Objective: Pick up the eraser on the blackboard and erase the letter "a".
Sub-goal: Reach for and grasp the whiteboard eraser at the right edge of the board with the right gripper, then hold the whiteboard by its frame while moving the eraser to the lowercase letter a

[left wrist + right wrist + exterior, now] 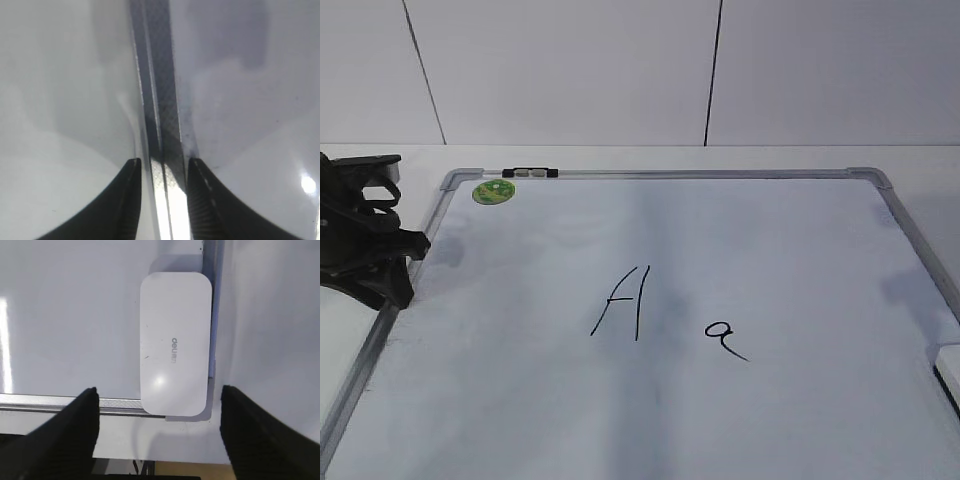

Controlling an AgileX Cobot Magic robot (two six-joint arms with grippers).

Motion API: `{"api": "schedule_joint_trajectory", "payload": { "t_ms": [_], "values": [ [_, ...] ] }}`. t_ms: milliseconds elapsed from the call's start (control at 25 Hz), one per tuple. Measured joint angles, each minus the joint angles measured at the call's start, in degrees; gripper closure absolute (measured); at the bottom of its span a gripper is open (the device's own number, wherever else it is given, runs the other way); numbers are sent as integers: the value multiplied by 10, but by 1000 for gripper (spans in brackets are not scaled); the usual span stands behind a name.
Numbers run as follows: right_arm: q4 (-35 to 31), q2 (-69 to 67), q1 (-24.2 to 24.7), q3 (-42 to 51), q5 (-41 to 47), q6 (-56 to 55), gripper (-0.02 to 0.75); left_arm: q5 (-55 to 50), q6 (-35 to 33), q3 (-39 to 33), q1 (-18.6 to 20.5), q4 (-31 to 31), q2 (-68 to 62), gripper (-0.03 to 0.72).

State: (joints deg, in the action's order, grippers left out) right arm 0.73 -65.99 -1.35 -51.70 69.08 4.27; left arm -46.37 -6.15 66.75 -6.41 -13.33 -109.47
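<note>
The blackboard point(790, 250) is a white board with a silver frame, lying flat. The small letter "a" point(722, 338) is written right of centre. The white eraser point(175, 342) lies on the board's corner, over the frame point(50, 402); only its edge shows at the far right of the exterior view point(950, 368). My right gripper point(159, 390) is wide open above the eraser's near end, one finger on each side, not touching it. My left gripper point(164, 162) is narrowly open and straddles the board's left frame rail point(157, 100); it also shows in the exterior view point(390, 255).
A taller capital "A" point(620, 300) stands left of the "a". A round green sticker point(493, 191) and a black-and-silver clip point(530, 172) sit at the board's far left corner. A white wall rises behind the table.
</note>
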Motion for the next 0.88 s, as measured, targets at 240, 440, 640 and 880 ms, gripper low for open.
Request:
{"api": "schedule_joint_trajectory", "payload": {
  "t_ms": [240, 440, 640, 880],
  "values": [
    [5, -34, 0, 51, -44, 0, 108, 0, 0, 0, 0, 0, 0, 459],
    [8, -37, 0, 95, -94, 0, 66, 0, 0, 0, 0, 0, 0, 459],
    [9, -44, 0, 114, -133, 0, 62, 0, 0, 0, 0, 0, 0, 459],
    [26, -96, 0, 119, -162, -1, 61, 0, 0, 0, 0, 0, 0, 459]
  ]
}}
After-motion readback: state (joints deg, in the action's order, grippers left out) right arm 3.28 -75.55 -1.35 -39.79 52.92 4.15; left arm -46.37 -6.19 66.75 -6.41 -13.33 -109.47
